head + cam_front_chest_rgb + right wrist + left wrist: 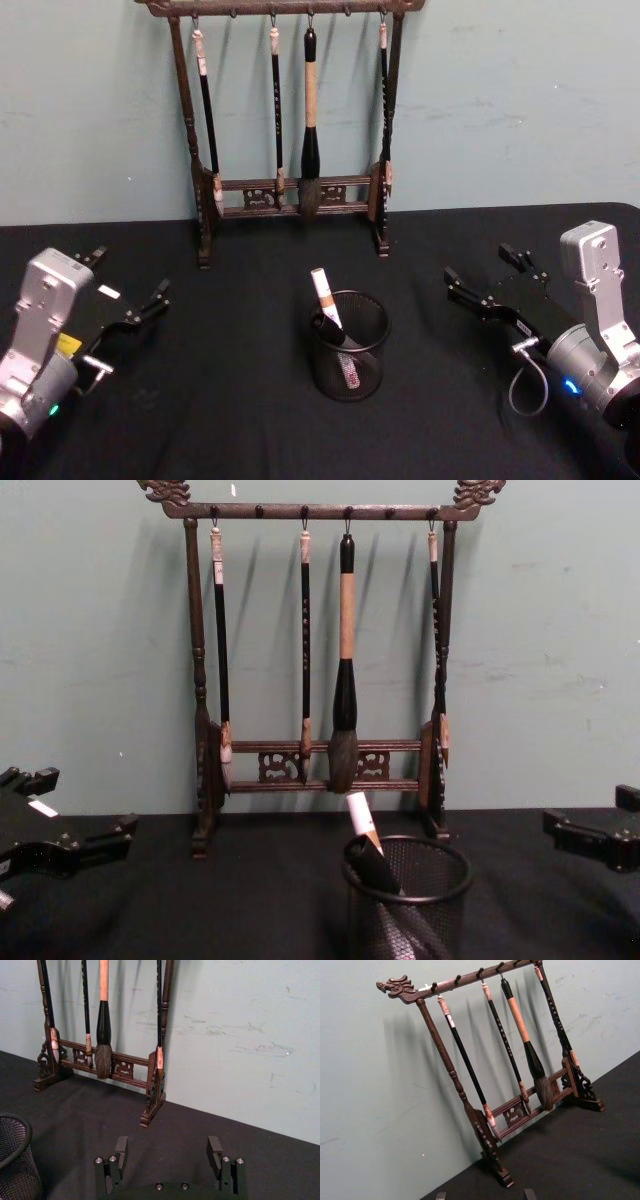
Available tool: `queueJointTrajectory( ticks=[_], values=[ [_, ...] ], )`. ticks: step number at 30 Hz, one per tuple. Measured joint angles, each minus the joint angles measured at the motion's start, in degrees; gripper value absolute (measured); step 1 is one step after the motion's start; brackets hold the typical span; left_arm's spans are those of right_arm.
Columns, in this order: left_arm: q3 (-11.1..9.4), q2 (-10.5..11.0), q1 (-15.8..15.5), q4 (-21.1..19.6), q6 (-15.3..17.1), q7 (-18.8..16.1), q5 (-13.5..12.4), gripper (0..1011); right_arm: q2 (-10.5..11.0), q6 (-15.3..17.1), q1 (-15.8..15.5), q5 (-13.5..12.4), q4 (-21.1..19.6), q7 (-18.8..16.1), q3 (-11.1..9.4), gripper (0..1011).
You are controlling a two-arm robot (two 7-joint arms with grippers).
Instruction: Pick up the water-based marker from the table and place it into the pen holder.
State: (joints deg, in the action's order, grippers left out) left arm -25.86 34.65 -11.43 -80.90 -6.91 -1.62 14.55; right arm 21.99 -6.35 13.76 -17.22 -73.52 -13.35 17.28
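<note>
Even, soft indoor light falls from the front; the brush rack [320, 670] casts faint shadows on the wall [560, 630]. The black desk [240, 430] swallows detail.

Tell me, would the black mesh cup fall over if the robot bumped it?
Probably it would slide or tip fairly easily: the pen holder is see-through wire mesh, so likely light. The marker leans against its rim and pokes above it, which may pull it toward that side. Both hands sit apart from it.

You have open desk [230, 400] on both sides of the pen holder [350, 345]; behind it, the brush rack [290, 130] by the wall blocks any reach farther back.
</note>
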Motion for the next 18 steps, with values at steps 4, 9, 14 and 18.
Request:
queueJointTrajectory(
  ticks=[4, 9, 14, 18],
  values=[
    [0.0, 0.0, 0.0, 0.0, 0.0, 0.0, 0.0, 1006, 0.0, 0.0, 0.0, 0.0, 0.0, 0.0, 0.0, 1002],
    [0.0, 0.0, 0.0, 0.0, 0.0, 0.0, 0.0, 1006, 0.0, 0.0, 0.0, 0.0, 0.0, 0.0, 0.0, 1002],
    [0.0, 0.0, 0.0, 0.0, 0.0, 0.0, 0.0, 1006, 0.0, 0.0, 0.0, 0.0, 0.0, 0.0, 0.0, 1003],
    [0.0, 0.0, 0.0, 0.0, 0.0, 0.0, 0.0, 1008, 0.0, 0.0, 0.0, 0.0, 0.0, 0.0, 0.0, 1003]
  ],
)
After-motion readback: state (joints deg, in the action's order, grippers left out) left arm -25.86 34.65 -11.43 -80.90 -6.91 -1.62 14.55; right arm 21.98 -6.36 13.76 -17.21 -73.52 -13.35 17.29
